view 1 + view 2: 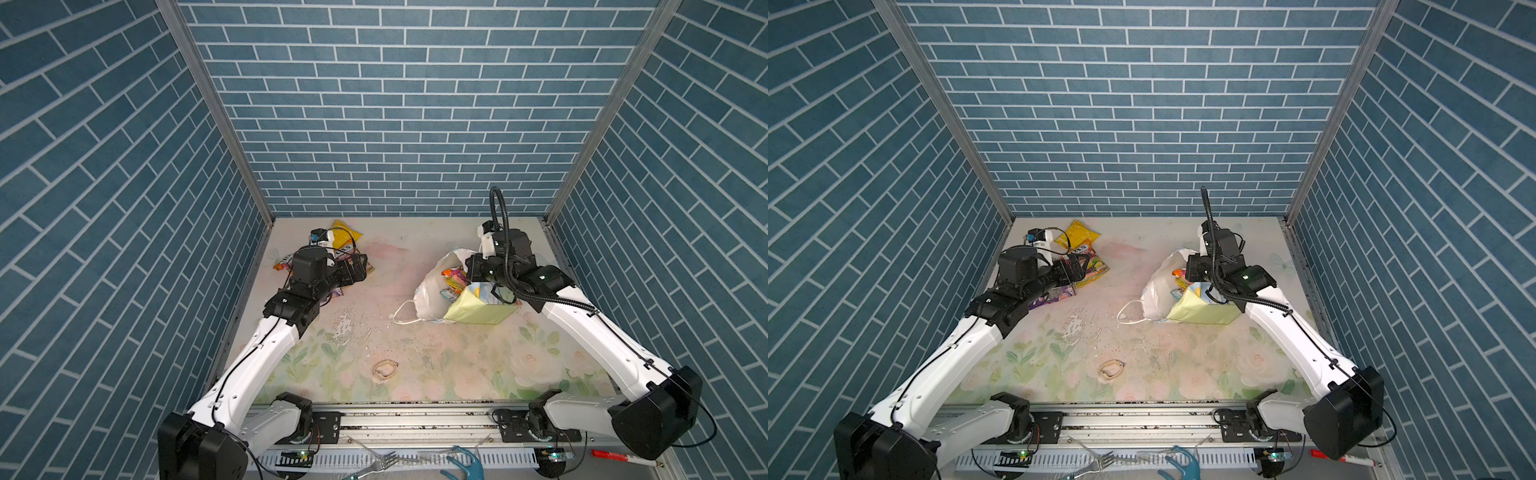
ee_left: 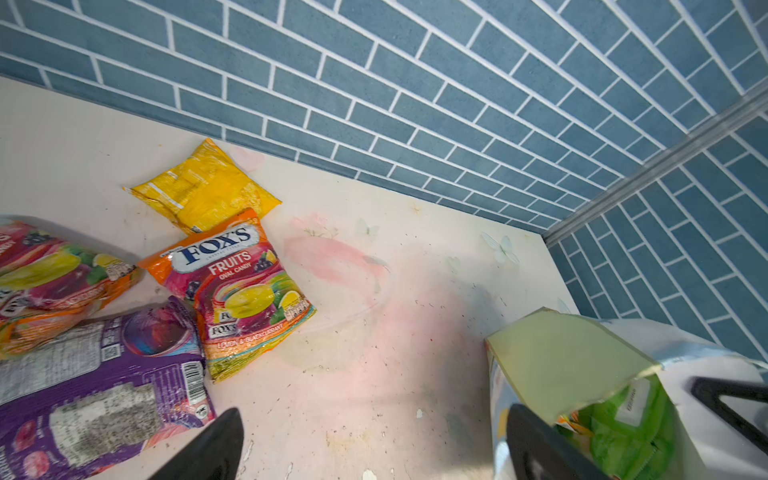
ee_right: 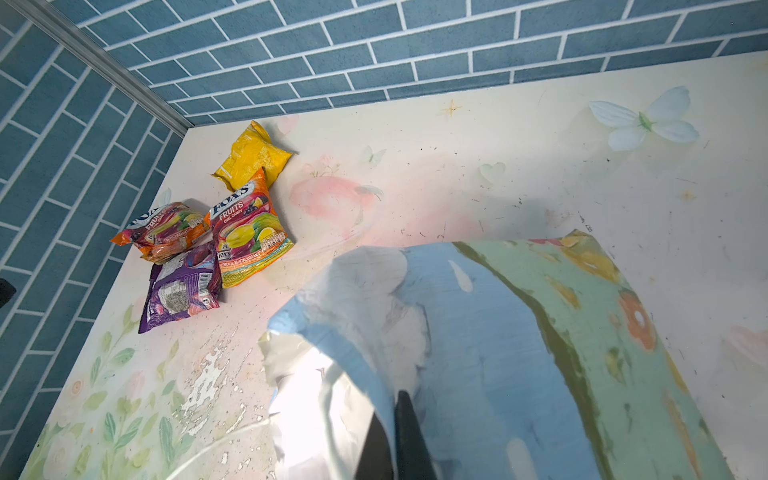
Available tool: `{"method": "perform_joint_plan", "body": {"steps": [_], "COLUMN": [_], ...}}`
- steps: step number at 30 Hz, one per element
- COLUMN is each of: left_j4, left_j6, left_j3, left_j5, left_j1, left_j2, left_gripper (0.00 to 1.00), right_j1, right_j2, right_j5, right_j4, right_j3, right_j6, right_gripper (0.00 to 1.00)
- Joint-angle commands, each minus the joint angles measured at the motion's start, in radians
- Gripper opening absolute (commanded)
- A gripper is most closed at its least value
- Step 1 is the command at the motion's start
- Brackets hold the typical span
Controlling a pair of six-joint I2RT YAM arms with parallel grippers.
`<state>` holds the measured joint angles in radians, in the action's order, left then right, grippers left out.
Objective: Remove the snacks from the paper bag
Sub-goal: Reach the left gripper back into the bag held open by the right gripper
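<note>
Front edge: a fork and a red marker lie before the rail, off the table.
Left gripper: jaws wide apart, nothing between them, above the table just beside the snacks lying outside.
Right gripper: jaws together, pinching the wall of the paper bag at its mouth.
Paper bag: on the right half of the table, tipped over, mouth toward the left.
Inside the bag: coloured packets and a green packet.
Outside, far left corner: yellow packet, FOX'S bag, second FOX'S bag, purple packet, close together.
</note>
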<state>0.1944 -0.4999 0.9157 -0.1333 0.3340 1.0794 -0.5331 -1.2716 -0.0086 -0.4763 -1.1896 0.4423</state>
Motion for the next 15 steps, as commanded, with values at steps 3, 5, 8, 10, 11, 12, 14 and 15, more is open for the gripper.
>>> {"method": "perform_joint_plan", "body": {"steps": [3, 5, 8, 10, 11, 12, 14, 15], "left_j4": [-0.053, -0.074, -0.080, -0.058, -0.053, -0.054, -0.068, -0.063], "left_j6": [0.014, 0.017, 0.050, 0.068, 0.073, 0.076, 0.097, 0.092], "left_j3": [0.003, 0.004, 0.027, 0.060, 0.076, 0.086, 0.113, 0.125], "left_j5": [-0.009, 0.005, 0.064, 0.087, 0.085, 0.075, 0.010, -0.014], "left_j1": [0.090, 0.132, 0.217, 0.260, 0.276, 0.288, 0.301, 0.303], "left_j2": [0.038, 0.054, 0.085, 0.111, 0.123, 0.132, 0.150, 0.158], "left_gripper": [1.00, 1.00, 1.00, 1.00, 0.99, 1.00, 1.00, 1.00], "right_j1": [-0.001, -0.001, -0.001, -0.001, 0.000, -0.001, -0.001, -0.001], "right_j2": [-0.014, -0.022, -0.037, -0.046, -0.048, -0.050, -0.053, -0.055], "right_j5": [0.006, 0.004, -0.007, -0.015, -0.017, -0.016, -0.012, -0.008], "right_j4": [0.006, 0.005, 0.003, 0.002, 0.002, 0.003, 0.002, 0.000], "right_j3": [0.007, 0.003, -0.009, -0.017, -0.020, -0.023, -0.026, -0.028], "right_j6": [0.026, 0.024, 0.019, 0.019, 0.019, 0.019, 0.015, 0.015], "right_gripper": [0.00, 0.00, 0.00, 0.00, 0.00, 0.00, 0.00, 0.00]}}
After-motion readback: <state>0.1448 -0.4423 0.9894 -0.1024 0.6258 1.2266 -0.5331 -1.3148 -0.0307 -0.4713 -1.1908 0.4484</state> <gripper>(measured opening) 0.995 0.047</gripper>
